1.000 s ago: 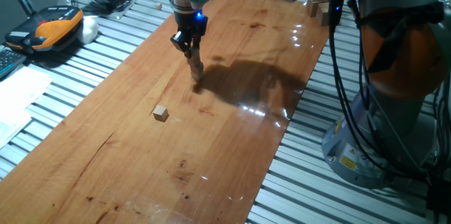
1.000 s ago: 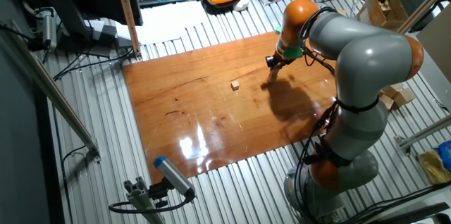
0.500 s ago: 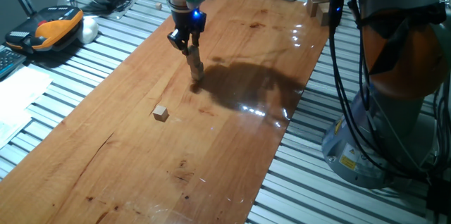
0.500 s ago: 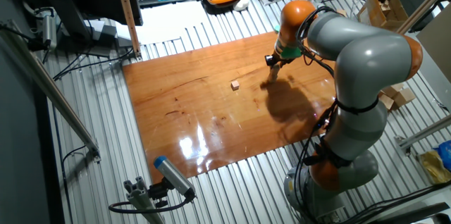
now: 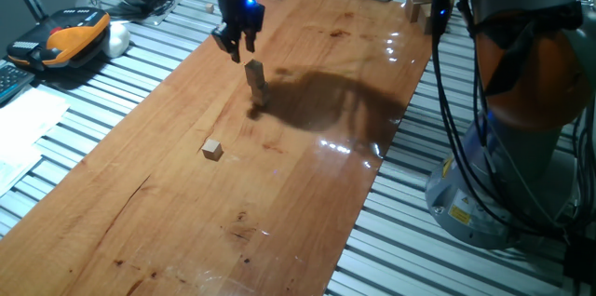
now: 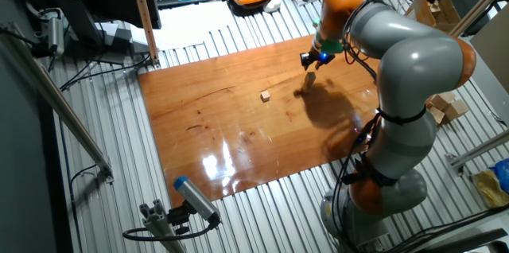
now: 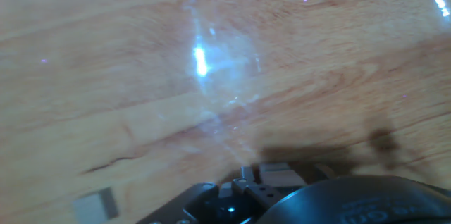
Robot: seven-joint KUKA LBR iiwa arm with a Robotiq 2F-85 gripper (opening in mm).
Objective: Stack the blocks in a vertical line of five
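Blocks: a thin stack (image 5: 255, 83) stands upright mid-board in one fixed view, several cubes high; exact count not resolvable. One loose block (image 5: 212, 149) sits alone on the board (image 5: 307, 194), well apart from the stack, nearer the camera. Gripper (image 5: 234, 47) hangs above and just left of the stack top, clear of it. Fingers look slightly parted with nothing between them; empty and released, as far as this view shows.

Other fixed view: same layout. Stack (image 6: 309, 82) under the wrist, gripper (image 6: 312, 58) just above it, not touching. Loose block (image 6: 266, 95) to the left on the board (image 6: 238, 134). Arm casts a broad shadow across the board beside the stack.

Hand view: blurred. Board grain and glare fill the frame. A pale square (image 7: 98, 203) shows at lower left, probably the loose block. Finger state not readable here.

Handling judgement: plain wooden cubes, light, stiff, not fragile, faces fairly smooth. Smaller than the fingers, so grip on two opposite side faces, centred, low force. The tall stack looks easy to tip; set the last block down squarely and let go without side drag.
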